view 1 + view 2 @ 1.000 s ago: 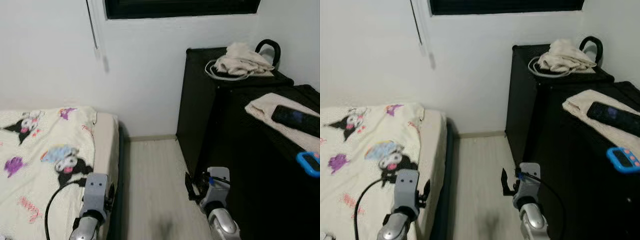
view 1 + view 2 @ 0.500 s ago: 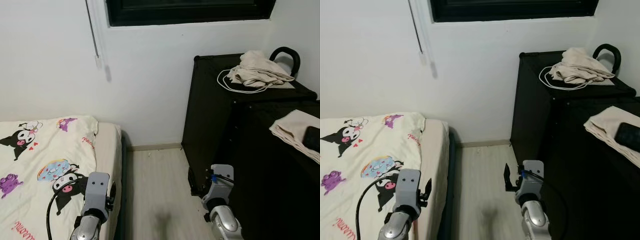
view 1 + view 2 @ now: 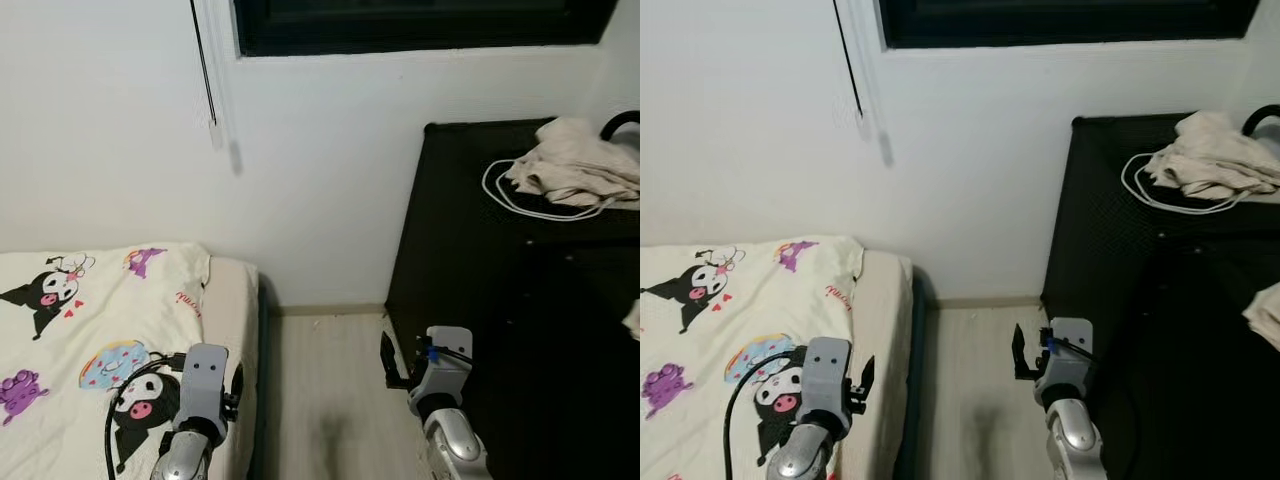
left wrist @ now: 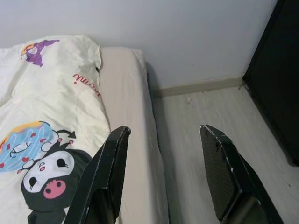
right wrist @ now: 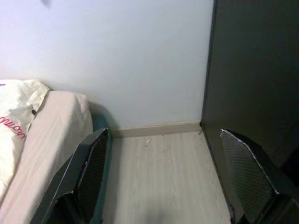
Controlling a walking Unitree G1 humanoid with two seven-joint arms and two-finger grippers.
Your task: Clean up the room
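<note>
Two grippers hang low at the near edge of the scene with nothing between their fingers. The left gripper (image 4: 161,177) is over the right edge of the bed, its fingers spread wide; the right gripper (image 5: 170,179) is over the pale wood-look floor (image 3: 325,400) close beside the black cabinet, its fingers also spread wide.

On the left lies the bed with a cream blanket printed with black-and-white cartoon characters (image 3: 95,330); a strip of bare beige mattress (image 4: 128,121) runs along the blanket's right side, next to the dark bed frame. The left fingers (image 4: 105,179) frame that mattress strip and the floor beyond it.

A narrow lane of floor runs from the near edge to the white wall (image 3: 320,170), ending at a light baseboard (image 5: 156,129). The tall black cabinet (image 3: 470,290) walls off the right side of this lane.

On the cabinet's top surface, far right and well above and apart from both grippers, sits a crumpled beige cloth (image 3: 575,170), with a white looped cable (image 3: 530,200) lying under and around its left side. A curved black handle (image 3: 620,123) shows at the right edge behind the cloth.

High on the wall is a dark window frame (image 3: 420,20), and a thin black blind cord (image 3: 203,60) hangs down to its left.
</note>
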